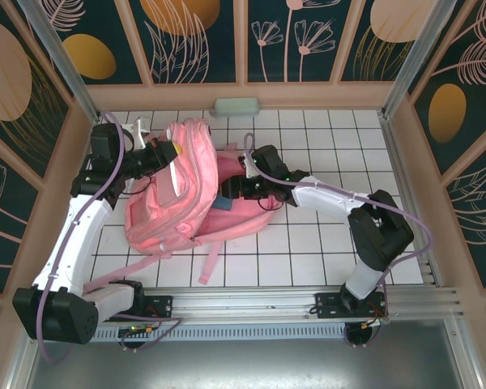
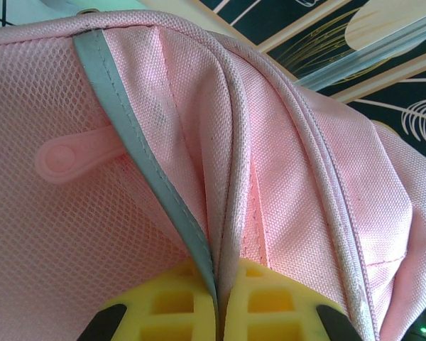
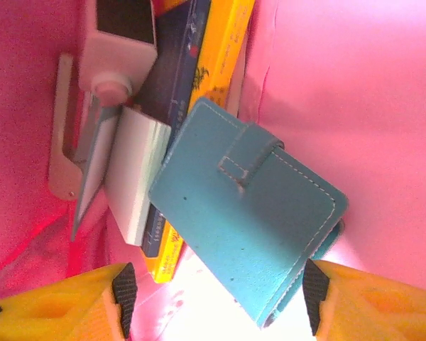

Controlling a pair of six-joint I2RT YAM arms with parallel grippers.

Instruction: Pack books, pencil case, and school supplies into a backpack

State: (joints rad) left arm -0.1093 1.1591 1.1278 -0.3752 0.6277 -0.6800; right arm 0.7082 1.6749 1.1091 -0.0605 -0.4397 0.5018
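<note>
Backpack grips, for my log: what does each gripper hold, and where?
Left gripper pinches the backpack by a fabric fold beside its grey strip. Right gripper: open, nothing held, teal pad loose between its jaws.

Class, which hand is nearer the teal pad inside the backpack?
Right. The right hand, open, straddles the teal pad; the left hand pinches the backpack's outer fabric, away from it.

Left end effector (image 2: pixel 216 307) clamped; right end effector (image 3: pixel 219 295) spread.
</note>
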